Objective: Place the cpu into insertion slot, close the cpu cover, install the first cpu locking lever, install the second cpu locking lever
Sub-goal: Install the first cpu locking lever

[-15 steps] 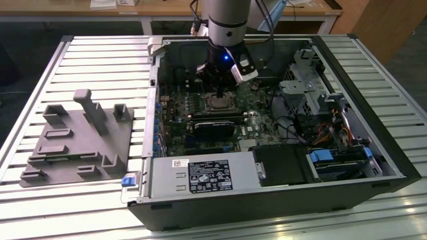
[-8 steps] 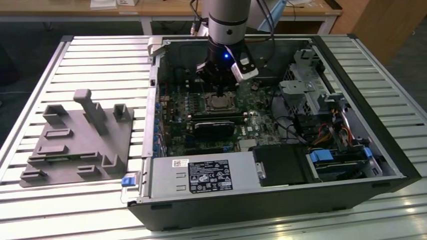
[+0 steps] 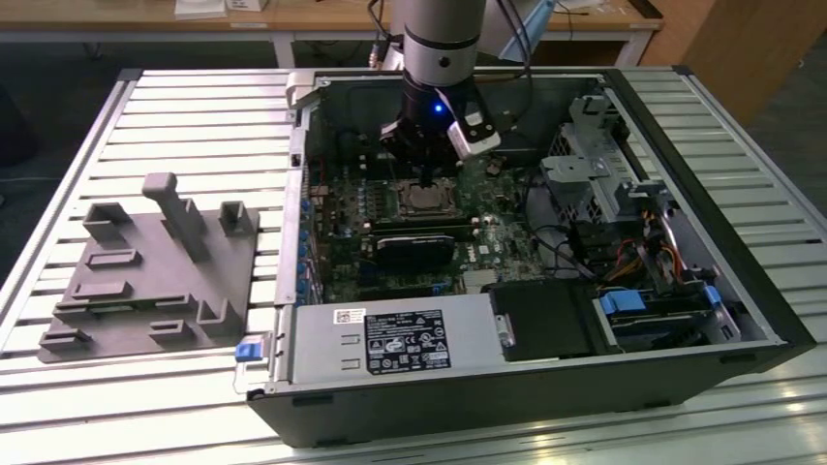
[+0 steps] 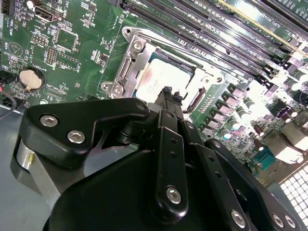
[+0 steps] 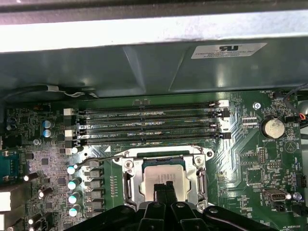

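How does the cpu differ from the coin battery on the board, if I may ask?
The cpu is square and larger; the coin battery is round and smaller. The cpu lies at the gripper tips; the coin battery sits apart from them. Both are flat with pale metal tops.

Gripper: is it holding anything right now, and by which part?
Nothing seems held. The gripper is shut, its tips over the middle of the cpu top.

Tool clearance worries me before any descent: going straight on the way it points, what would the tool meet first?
Most likely the cpu, directly ahead of the tool; whether any gap remains between them is unclear.
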Motion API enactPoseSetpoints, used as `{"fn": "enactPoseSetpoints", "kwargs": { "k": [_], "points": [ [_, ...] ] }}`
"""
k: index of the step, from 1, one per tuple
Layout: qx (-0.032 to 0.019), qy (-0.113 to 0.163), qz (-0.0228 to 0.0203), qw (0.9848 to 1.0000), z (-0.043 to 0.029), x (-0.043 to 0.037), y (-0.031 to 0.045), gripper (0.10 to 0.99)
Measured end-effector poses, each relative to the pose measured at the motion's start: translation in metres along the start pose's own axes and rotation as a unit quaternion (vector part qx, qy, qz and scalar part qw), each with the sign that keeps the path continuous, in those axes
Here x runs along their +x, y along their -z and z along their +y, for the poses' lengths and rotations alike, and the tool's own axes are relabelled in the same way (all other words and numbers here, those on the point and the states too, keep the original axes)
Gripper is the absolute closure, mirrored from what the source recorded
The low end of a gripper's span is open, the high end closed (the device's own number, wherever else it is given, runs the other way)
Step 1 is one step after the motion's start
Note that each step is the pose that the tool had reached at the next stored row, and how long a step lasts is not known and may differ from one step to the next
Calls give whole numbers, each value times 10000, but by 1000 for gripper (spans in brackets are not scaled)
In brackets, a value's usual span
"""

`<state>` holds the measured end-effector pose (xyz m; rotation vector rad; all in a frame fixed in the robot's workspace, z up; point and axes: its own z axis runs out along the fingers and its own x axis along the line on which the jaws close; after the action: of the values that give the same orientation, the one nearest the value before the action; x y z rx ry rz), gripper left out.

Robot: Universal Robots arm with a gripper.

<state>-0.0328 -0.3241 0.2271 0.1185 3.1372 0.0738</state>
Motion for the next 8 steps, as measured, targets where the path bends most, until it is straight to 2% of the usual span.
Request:
{"fn": "enactPoseSetpoints", "kwargs": {
  "k": [4, 8],
  "points": [
    [2, 0, 0, 10000, 1, 0, 24, 980],
    [0, 0, 0, 10000, 6, 0, 130, 980]
  ]
}}
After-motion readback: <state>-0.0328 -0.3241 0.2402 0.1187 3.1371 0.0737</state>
